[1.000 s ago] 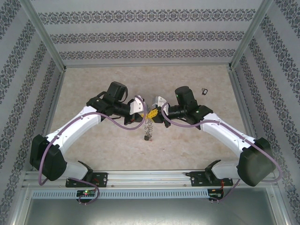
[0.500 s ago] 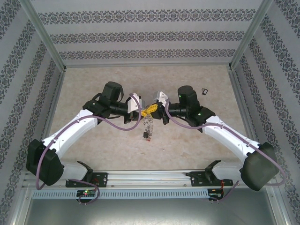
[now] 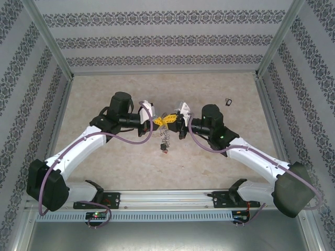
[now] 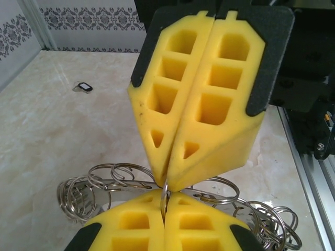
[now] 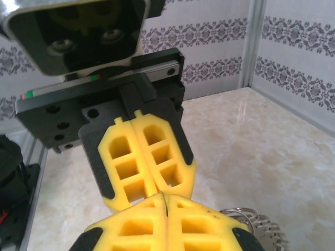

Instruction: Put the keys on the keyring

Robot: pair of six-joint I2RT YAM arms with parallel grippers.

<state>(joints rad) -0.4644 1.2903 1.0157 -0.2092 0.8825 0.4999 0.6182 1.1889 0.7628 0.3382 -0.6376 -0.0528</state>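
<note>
My two grippers meet tip to tip above the middle of the table. The left gripper is shut, with a thin silvery wire of the keyring pinched between its yellow pads. The right gripper is shut on the same wire from the opposite side. The keyring hangs below them, fringed with small silvery loops, and a small dark and red piece dangles at its lower end. One small dark and silvery key lies apart on the table, far right.
The marbled table is walled by patterned panels on three sides. A metal rail with both arm bases runs along the near edge. Purple cables loop beside each forearm.
Both grippers, still tip to tip with the keyring hanging below, have drifted slightly toward the far side. The arms' elbows have swung lower and outward.
</note>
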